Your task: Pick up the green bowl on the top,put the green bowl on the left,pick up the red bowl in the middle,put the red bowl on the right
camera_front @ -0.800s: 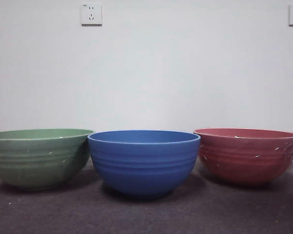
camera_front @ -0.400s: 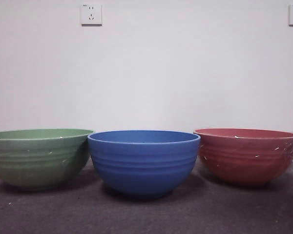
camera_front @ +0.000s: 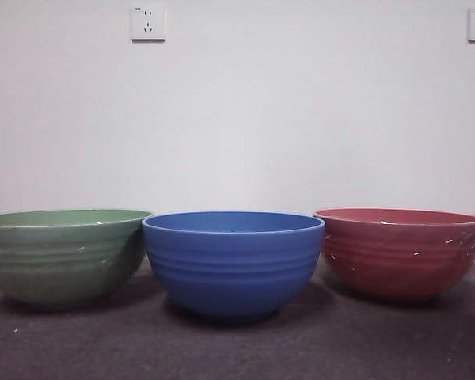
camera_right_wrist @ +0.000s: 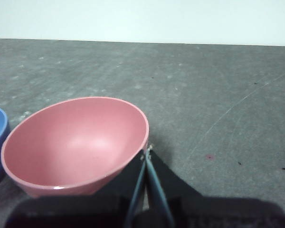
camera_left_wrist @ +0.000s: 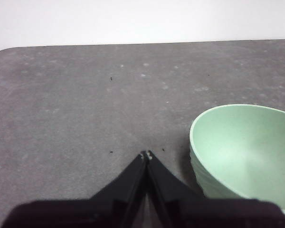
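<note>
On the grey tabletop (camera_front: 237, 348) you have three bowls in a row: the green bowl (camera_front: 62, 255) left, a blue bowl (camera_front: 233, 263) centre, the red bowl (camera_front: 399, 252) right, all apart. Both placements look done. The left gripper (camera_left_wrist: 147, 155) and right gripper (camera_right_wrist: 147, 151) sit beside their bowls, jaws together, holding nothing; your next move is probably only retreating.

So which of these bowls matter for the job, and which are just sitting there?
Job:
green bowl, on the left
red bowl, on the right

Just there:
blue bowl, in the middle
wall sockets
</note>
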